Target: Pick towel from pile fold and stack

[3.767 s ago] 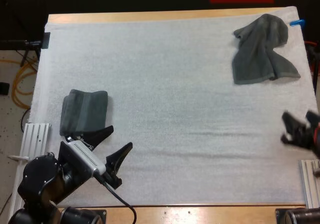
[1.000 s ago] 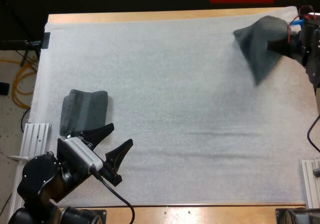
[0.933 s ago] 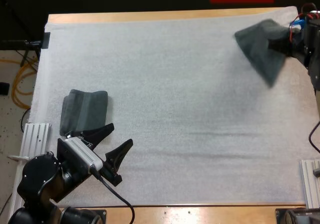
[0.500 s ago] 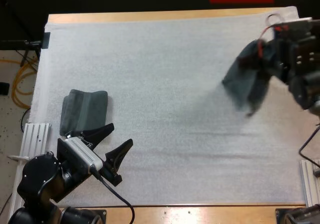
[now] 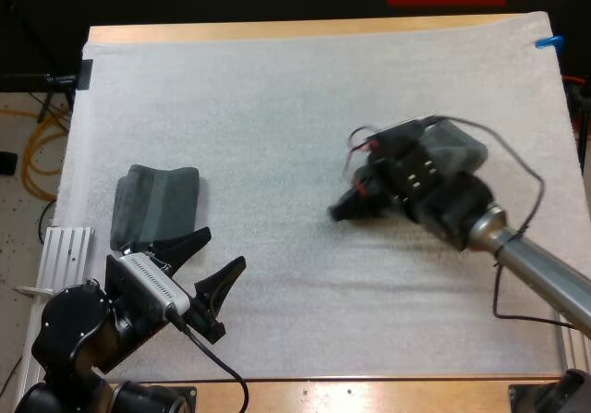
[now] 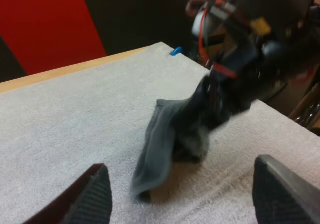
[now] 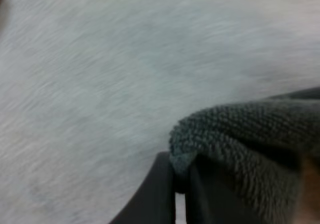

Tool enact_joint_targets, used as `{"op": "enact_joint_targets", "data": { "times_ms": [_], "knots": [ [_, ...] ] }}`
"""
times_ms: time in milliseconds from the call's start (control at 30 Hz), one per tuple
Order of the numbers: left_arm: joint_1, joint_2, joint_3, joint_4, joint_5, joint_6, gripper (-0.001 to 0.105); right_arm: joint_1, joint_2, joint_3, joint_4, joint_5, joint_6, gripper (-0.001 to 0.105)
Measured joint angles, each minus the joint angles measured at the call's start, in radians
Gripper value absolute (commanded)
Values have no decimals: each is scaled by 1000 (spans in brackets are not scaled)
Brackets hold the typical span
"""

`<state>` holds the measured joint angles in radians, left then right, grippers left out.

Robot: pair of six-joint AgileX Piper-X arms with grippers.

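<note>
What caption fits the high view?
Right gripper holds a towel over the mat; folded towel lies beside the open left gripper.

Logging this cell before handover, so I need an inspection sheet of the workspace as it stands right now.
Surface: white mat, flat, no stains seen.
Job's things: crumpled towel hangs from the right gripper over the mat's middle; folded towel lies near the mat's left edge.
Clutter: nothing seen.
Grippers: right gripper shut on the crumpled towel; left gripper open, beside the folded towel, not touching it.
Cables: orange cables loose on the floor left of the table.
Surroundings: wooden table shows along the mat's far side.
</note>
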<state>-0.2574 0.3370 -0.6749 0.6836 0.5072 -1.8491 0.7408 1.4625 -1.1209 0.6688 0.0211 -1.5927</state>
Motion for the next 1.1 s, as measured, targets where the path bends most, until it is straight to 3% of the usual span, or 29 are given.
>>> {"op": "enact_joint_targets", "data": {
  "times_ms": [267,467,667,733,833,900,967,1100],
  "knots": [
    [0,0,0,0,0,0,59,122,13,0,-21,-158,7,0],
    [0,0,0,0,0,0,59,127,13,0,-21,-286,131,0],
    [0,0,0,0,0,0,59,127,13,0,-21,-269,176,0],
    [0,0,0,0,0,0,59,127,13,0,-21,-260,176,6],
    [0,0,0,0,0,0,59,127,13,-11,-21,-244,177,34],
    [0,0,0,0,0,0,59,127,13,-29,-21,-232,176,60],
    [0,0,0,0,0,0,59,127,10,-52,-20,-214,159,72],
    [0,0,0,0,0,0,59,127,-8,-111,29,-113,105,68]
  ]
}}
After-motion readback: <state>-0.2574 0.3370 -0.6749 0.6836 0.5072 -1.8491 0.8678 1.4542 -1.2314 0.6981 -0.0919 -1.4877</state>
